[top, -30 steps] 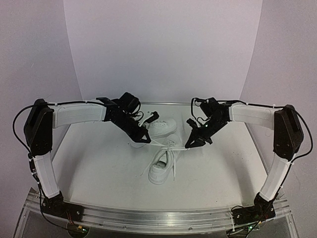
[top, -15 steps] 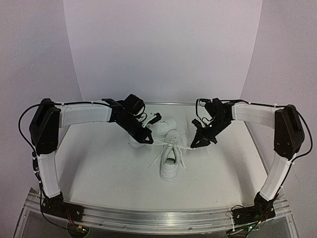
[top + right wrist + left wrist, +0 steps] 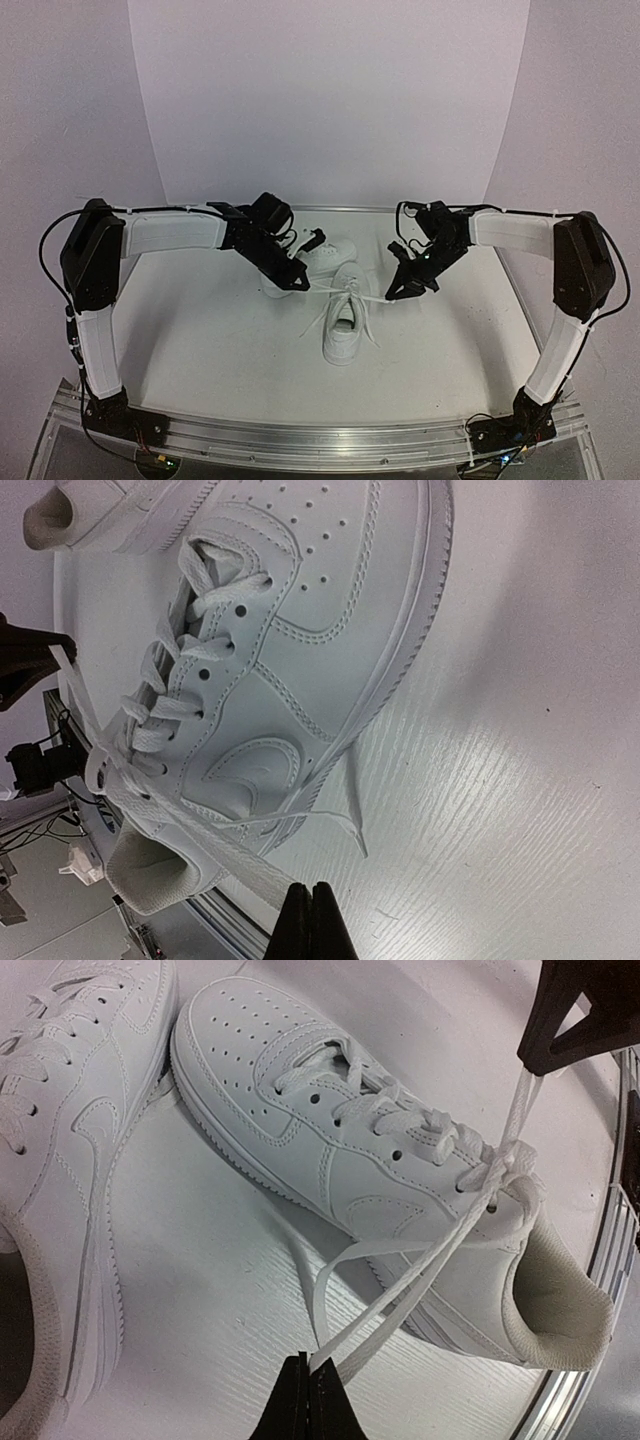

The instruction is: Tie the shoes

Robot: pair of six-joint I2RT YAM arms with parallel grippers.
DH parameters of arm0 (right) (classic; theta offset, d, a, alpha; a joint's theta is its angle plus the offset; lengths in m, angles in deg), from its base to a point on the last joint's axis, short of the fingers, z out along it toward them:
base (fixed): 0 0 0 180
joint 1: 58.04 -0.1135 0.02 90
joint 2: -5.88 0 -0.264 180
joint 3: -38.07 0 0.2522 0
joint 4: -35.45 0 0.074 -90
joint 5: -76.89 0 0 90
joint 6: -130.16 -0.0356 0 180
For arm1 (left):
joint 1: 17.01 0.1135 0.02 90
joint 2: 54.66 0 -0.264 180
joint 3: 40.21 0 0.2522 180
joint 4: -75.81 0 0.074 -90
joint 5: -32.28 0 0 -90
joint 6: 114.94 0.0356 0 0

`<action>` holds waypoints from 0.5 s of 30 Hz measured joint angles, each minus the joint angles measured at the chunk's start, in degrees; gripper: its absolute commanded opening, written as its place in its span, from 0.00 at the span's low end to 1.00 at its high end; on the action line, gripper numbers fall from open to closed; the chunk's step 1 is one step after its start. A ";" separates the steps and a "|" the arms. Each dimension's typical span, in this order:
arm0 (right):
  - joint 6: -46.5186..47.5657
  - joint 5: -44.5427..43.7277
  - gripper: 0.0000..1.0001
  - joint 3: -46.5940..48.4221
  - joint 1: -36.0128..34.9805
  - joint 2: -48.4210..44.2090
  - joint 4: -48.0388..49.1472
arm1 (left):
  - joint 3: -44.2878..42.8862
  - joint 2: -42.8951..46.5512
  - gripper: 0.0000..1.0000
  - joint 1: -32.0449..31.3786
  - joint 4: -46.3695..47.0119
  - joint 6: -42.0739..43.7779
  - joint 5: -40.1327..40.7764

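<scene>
1. pulling apart is what this pose looks built for: your left gripper (image 3: 296, 284) is pinched fully shut on one loop of the bow (image 3: 420, 1270), and your right gripper (image 3: 396, 292) is pinched shut on the other loop.
2. the near shoe (image 3: 345, 322) sits mid-table, between the two grippers, so each arm can draw its loop straight out to its own side.
3. both loops run taut from the fingertips to a crossing at the top eyelets, next to the ankle opening. a small knot (image 3: 505, 1165) is bunched there, and my read is that you are cinching the bow tight.
4. the grippers sit low, close to the table (image 3: 200, 340). that probably keeps the pull flat along the surface instead of lifting the heel.
5. the far shoe (image 3: 322, 258) lies just beyond the near shoe, close beside its toe end. it is laced, but you cannot tell from here whether it is tied.
6. judging by the laces, the near shoe already has a bow, so there are no loops to form next.
7. watch the near shoe for sliding: nothing is holding it down, and an uneven pull could drag it sideways.
</scene>
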 measured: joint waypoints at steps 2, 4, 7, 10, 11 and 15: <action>0.18 0.27 0.00 -0.13 0.19 0.00 0.22 | 0.34 0.00 0.00 0.00 0.12 0.10 0.00; 0.40 0.67 0.00 -0.19 0.35 0.00 0.41 | 0.47 0.00 0.00 0.00 0.14 0.46 -0.03; 0.61 2.07 0.00 0.26 0.69 0.01 -0.07 | 0.47 0.02 0.00 -0.22 0.05 2.09 0.01; 0.76 3.17 0.00 2.55 1.26 0.02 -1.98 | 0.18 0.01 0.00 -1.07 -0.90 3.65 0.38; 0.82 3.45 0.00 3.52 1.43 0.02 -2.60 | -0.08 0.00 0.00 -1.43 -1.53 4.10 0.66; 0.91 3.61 0.00 7.27 1.03 0.02 -4.65 | -2.88 0.02 0.00 -3.17 -4.95 4.81 1.84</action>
